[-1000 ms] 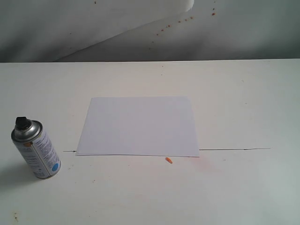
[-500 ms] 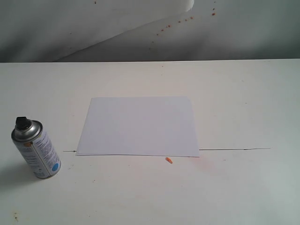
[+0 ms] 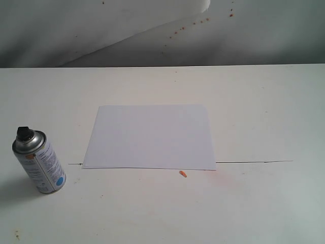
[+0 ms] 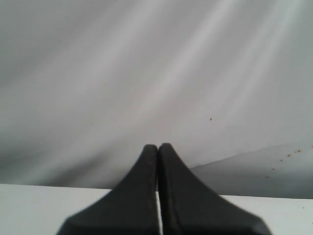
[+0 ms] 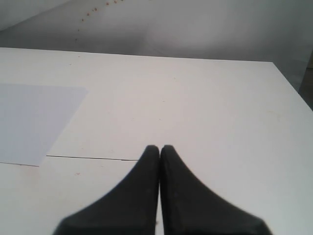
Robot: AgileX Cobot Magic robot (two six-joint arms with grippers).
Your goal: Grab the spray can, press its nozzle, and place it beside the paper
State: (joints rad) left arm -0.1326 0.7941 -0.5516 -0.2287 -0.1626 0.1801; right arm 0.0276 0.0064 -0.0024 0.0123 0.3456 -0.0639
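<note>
White table [image 3: 264, 112], paper [image 3: 150, 136], spray can [image 3: 40, 162]; grey backdrop [image 3: 264, 35]

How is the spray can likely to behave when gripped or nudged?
The spray can stands tall on a narrow base, so a push near its top would probably tip it; its round body could then roll. The metal shoulder and smooth label suggest a rigid, possibly slippery wall. The small black nozzle offers little to hold.

White table [image 3: 264, 112] carries paper [image 3: 152, 137] and spray can [image 3: 39, 162].
</note>
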